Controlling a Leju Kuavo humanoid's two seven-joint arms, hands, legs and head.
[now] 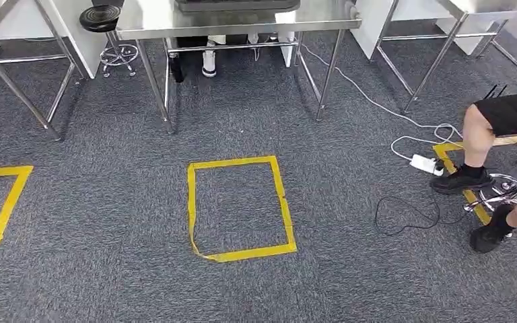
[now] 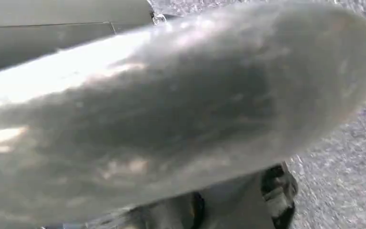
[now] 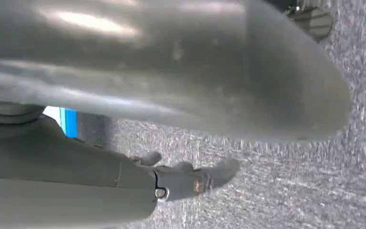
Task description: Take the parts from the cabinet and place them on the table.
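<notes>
A steel table (image 1: 242,20) stands at the far side of the grey carpet in the head view. In the right wrist view my right hand (image 3: 190,179) hangs over the carpet with its dark fingers (image 3: 219,171) stretched out and nothing in them. In the left wrist view the thick grey thumb of my left hand (image 2: 181,109) is blurred and close to the lens. It hides the fingers, so their state is unclear.
A yellow tape rectangle (image 1: 239,208) marks the carpet ahead, with another (image 1: 3,205) at the left. A person's legs (image 1: 485,141) and a stool base (image 1: 505,192) are at the right, beside a white power strip (image 1: 423,163) and loose cables. More steel tables stand left and right.
</notes>
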